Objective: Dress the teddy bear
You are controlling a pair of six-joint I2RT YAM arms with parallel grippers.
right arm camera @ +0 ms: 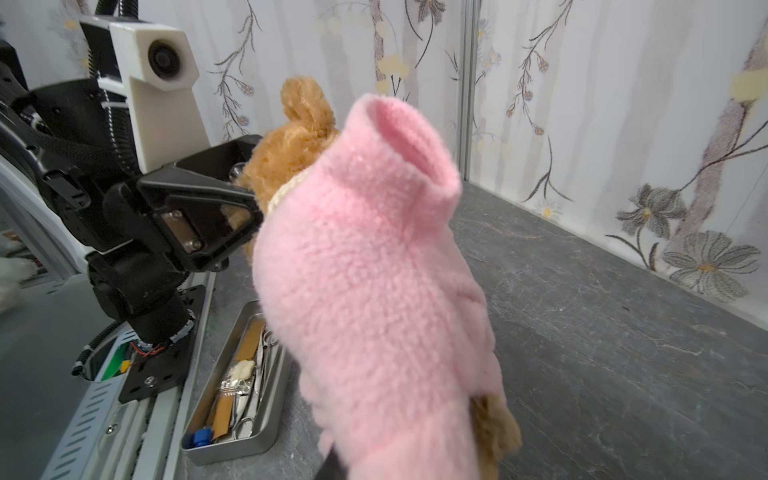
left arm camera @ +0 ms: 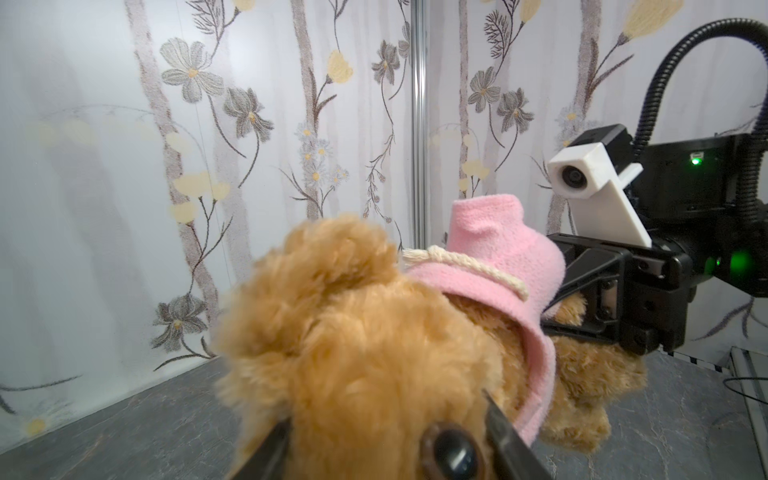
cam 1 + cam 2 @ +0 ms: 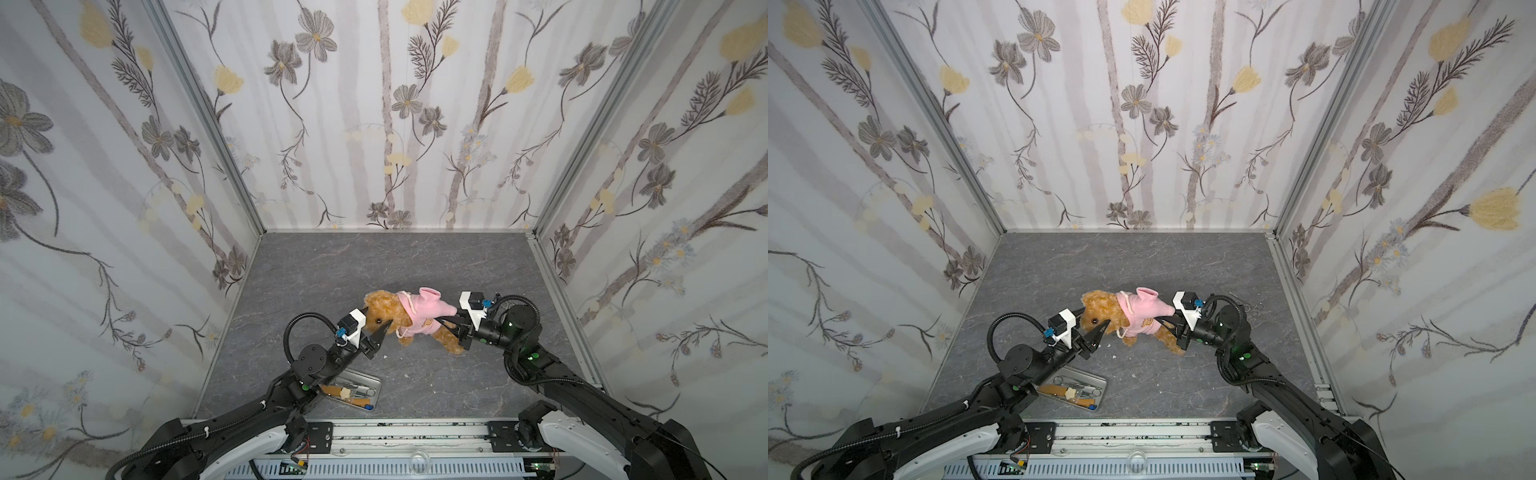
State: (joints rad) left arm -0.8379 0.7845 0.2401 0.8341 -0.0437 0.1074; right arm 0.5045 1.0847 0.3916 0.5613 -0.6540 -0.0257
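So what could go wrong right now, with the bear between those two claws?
The left gripper stands open around the teddy bear, at its head, so only the right gripper, seemingly pinching the pink shirt, steadies it; it may tip. One sleeve looks empty, so tugging could bunch the shirt.

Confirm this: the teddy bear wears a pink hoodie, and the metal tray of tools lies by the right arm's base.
Wrong side. The teddy bear does wear the pink hoodie, but the metal tray lies by the left arm, near its base, as both top views show.
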